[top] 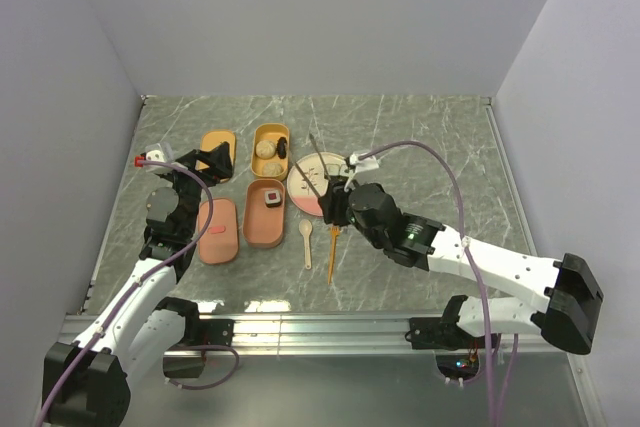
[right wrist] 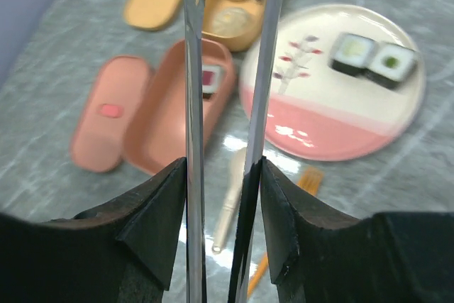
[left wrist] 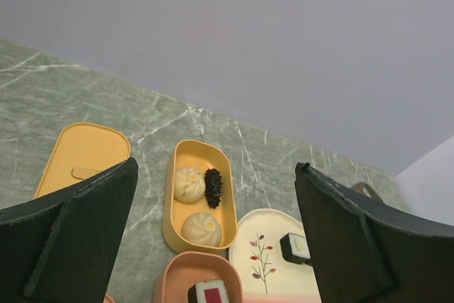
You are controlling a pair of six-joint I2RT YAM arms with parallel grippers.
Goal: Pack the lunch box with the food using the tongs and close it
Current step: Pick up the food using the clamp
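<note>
Tongs [right wrist: 193, 104] are sitting pinched between the partly closed fingers of the right gripper [right wrist: 221, 172], reaching over the plate [right wrist: 319, 122] mid-counter [top: 420, 137] toward its far edge; the left gripper [left wrist: 216, 168] is hanging wide open, holding nothing.

Thin grey metal tongs [right wrist: 194, 90], arms parallel and slightly apart, are clamped in the right gripper [right wrist: 223, 175] over the plate's [right wrist: 319, 133] left edge. Two green-centred sushi rolls [right wrist: 353, 53] touch on the plate. Left of the plate, the open pink tray [right wrist: 159, 140] holds a red-centred roll [left wrist: 209, 292], and the yellow tray [left wrist: 170, 211] holds two beige buns [left wrist: 189, 184] and a dark brown piece [left wrist: 213, 184].
</note>
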